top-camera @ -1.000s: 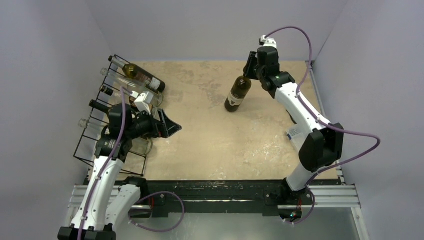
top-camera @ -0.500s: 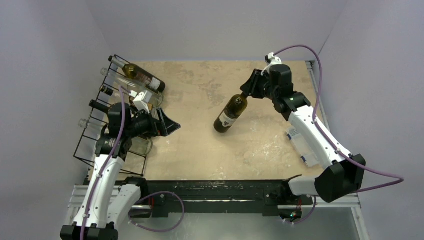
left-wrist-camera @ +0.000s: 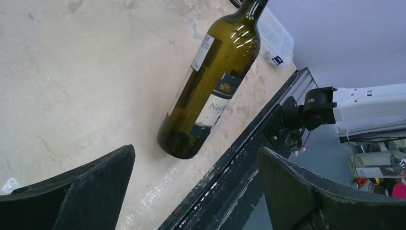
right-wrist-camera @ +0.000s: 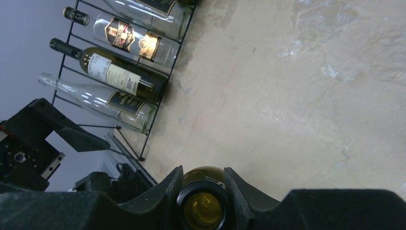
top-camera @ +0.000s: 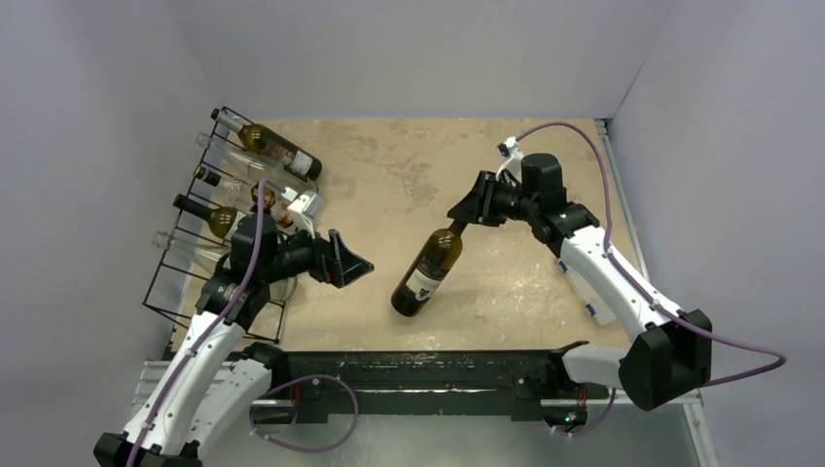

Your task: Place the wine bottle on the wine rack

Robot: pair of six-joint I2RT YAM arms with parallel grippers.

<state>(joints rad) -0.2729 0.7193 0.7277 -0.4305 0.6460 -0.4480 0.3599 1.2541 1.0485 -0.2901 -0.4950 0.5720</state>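
Left gripper (top-camera: 350, 261): fingers wide apart, holding nothing, near the left of the wine bottle (top-camera: 425, 274) and turned toward it. Farther left of the bottle, the wine rack (top-camera: 161, 261), black wire, already carrying several other bottles (top-camera: 277, 148). Bottle itself tilted, base low and toward the left, neck up at the right (base on the table or just above it, not possible to tell). At the right end of the bottle, right gripper (top-camera: 459, 216) clamped on the neck.

Probably a handover. Bring the open fingers around the glass body, close fully, and only then release the neck. Smooth glass, heavy base, so no hurry.

Under the bottle, a beige mottled table (top-camera: 389, 165). Right of the bottle, a clear plastic box (left-wrist-camera: 280, 43). Behind and at both sides, plain pale walls (top-camera: 409, 58).
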